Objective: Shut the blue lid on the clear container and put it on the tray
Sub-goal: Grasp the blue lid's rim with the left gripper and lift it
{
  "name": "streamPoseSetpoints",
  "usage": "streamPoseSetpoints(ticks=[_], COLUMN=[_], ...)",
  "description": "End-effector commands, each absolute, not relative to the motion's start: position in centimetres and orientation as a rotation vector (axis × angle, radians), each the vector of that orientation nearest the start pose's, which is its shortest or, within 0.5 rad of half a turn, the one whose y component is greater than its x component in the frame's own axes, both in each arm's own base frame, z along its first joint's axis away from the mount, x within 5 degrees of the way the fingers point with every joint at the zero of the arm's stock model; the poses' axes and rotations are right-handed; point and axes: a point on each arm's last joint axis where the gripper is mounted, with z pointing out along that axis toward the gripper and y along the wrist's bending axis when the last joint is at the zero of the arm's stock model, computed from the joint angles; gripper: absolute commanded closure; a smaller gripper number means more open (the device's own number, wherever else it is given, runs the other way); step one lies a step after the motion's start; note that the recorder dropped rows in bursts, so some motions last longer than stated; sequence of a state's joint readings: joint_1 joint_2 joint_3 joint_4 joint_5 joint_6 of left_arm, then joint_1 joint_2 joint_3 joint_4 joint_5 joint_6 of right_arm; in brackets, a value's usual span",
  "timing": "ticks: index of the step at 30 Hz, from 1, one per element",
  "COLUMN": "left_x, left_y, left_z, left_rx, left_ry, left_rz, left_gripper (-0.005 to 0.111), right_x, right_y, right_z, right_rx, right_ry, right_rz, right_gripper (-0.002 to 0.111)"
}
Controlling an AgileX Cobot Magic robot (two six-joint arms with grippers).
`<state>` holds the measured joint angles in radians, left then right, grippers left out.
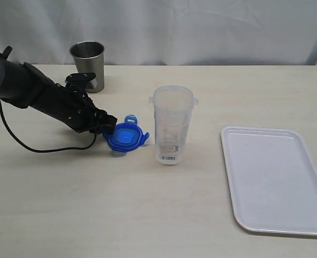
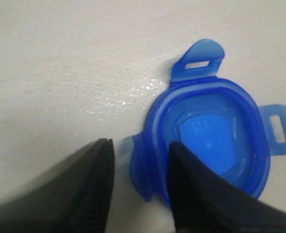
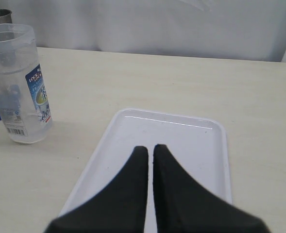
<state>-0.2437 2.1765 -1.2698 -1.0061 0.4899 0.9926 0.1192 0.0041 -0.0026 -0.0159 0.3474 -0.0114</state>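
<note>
Our left arm (image 1: 40, 92) lies stretched low, the left gripper (image 2: 139, 145) half-open astride the rim of the blue lid (image 1: 126, 135) beside the clear container (image 1: 172, 124), which stands empty. Whether it grips, we cannot tell. The right gripper (image 3: 150, 148) hangs closed, holding nothing, above the tray (image 1: 276, 183).

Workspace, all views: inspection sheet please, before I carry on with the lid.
Surface: pale tabletop, few shiny specks.
Job's things: small round blue plastic lid lying beside upright, uncapped tall clear plastic container; flat white rectangular tray apart.
Clutter: round steel cup at back.
End effectors: left end effector open, straddling lid's rim; right end effector shut above tray.
Cables: black cable loops on table from left arm.
Surroundings: white curtain.
</note>
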Motion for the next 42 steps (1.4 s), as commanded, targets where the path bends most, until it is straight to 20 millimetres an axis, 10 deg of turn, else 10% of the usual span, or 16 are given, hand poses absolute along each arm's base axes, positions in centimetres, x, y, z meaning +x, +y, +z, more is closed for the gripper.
streamPoseSetpoints(ticks=[1, 12, 23, 42], left_x=[39.5, 39.5, 39.5, 39.6], left_y=[-13.7, -13.7, -13.7, -13.7], left_z=[8.6, 8.6, 8.6, 12.2], left_rx=[0.517, 0.515, 0.519, 0.562], left_ry=[2.617, 2.617, 2.619, 2.533], left_rz=[-0.625, -0.626, -0.628, -0.609], left_gripper=[0.064, 0.065, 0.107, 0.107], right_x=[5.3, 5.3, 5.3, 5.3], right_y=[0.6, 0.6, 0.6, 0.6], right_z=[18.2, 18.2, 18.2, 18.2], right_rx=[-0.119, -0.119, -0.119, -0.119], right_ry=[1.826, 1.826, 1.826, 1.826], right_rz=[0.06, 0.06, 0.06, 0.06], right_gripper=[0.104, 0.104, 0.104, 0.104])
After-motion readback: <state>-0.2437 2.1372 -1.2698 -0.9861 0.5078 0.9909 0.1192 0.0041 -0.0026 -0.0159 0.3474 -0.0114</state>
